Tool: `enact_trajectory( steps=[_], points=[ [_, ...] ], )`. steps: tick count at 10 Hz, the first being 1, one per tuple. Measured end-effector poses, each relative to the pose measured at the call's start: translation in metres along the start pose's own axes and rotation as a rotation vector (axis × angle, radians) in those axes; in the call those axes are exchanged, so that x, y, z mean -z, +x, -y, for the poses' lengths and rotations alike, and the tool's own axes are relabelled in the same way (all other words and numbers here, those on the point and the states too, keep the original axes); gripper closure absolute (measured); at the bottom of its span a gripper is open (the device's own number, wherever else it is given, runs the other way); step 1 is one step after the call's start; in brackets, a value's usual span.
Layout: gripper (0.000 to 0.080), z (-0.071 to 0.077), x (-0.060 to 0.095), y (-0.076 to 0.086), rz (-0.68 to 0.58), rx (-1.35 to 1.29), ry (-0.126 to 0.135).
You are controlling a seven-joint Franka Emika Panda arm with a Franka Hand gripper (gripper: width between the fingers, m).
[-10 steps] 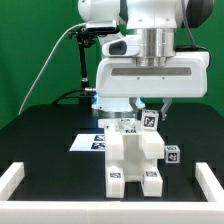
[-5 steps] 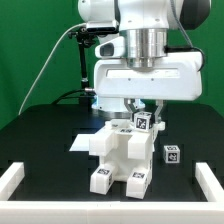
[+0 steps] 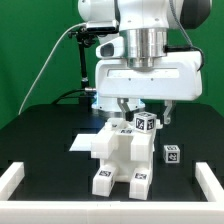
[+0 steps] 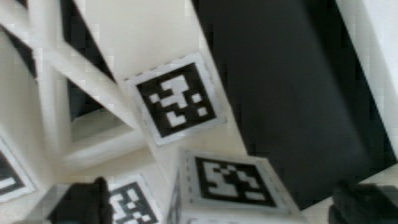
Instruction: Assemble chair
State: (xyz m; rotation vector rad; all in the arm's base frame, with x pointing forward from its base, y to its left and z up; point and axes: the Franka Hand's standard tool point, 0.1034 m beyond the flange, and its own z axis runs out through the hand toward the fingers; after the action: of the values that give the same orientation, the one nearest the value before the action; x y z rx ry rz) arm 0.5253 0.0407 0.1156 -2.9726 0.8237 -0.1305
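We see the white chair (image 4: 54, 75) close up against the black table (image 4: 294, 80). One square tag (image 4: 178, 96) sits on the chair, a second tag (image 4: 233, 184) just beside it.

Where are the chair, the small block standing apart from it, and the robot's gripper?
chair (image 3: 124, 156): exterior view, middle of its white body.
small block (image 3: 172, 154): exterior view, its tagged front face.
gripper (image 3: 144, 113): exterior view, midway between its fingertips.

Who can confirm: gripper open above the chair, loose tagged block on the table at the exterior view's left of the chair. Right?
One thing is wrong. The exterior view shows the loose tagged block on the table at the exterior view's right of the chair, not its left. The rest holds: the gripper is open above the chair.
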Motion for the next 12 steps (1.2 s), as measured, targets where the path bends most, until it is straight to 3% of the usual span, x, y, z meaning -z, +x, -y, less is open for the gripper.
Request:
enact_trajectory(
  steps=[1, 3, 5, 7, 11, 12],
  points=[
    [0.0160, 0.001, 0.002, 0.000, 0.008, 0.180, -0.016],
    [0.0150, 0.003, 0.005, 0.001, 0.034, 0.482, -0.023],
    [0.0150, 0.003, 0.000, -0.009, 0.051, 0.668, -0.029],
    [0.0151, 0.001, 0.000, -0.007, 0.054, 0.838, -0.033],
    [0.0151, -0.001, 0.002, 0.005, 0.057, 1.000, -0.040],
    [0.0238, -0.001, 0.001, 0.005, 0.057, 0.971, -0.041]
  ],
)
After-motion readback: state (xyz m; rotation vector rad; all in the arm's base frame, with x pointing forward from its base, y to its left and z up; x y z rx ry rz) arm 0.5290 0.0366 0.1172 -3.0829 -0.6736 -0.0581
